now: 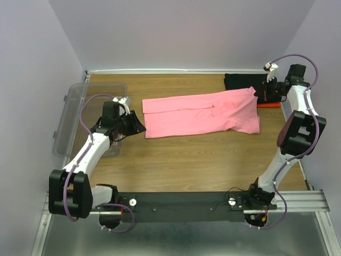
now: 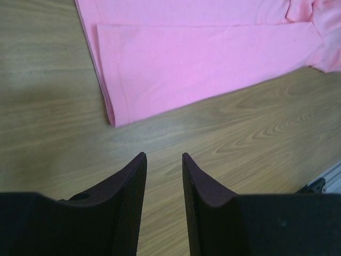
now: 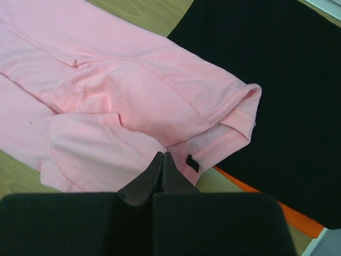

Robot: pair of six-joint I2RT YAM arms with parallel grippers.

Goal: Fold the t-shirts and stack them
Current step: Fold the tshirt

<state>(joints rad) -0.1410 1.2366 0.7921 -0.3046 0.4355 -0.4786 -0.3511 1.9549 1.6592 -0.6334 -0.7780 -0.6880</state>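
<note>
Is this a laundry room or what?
More likely a robotics test booth: a wooden table boxed in by plain walls, a left arm and right arm bolted to a metal rail, a pink t-shirt laid out for practice.

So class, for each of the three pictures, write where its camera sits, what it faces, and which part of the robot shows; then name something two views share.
Top external: above and behind the bases, looking down on the table; both arms show.
Left wrist: on the left arm, facing the pink t-shirt past the open left hand.
Right wrist: on the right arm, looking past the shut right hand at pink sleeve, black t-shirt, orange-red t-shirt.
Shared: every view shows the pink t-shirt.
</note>
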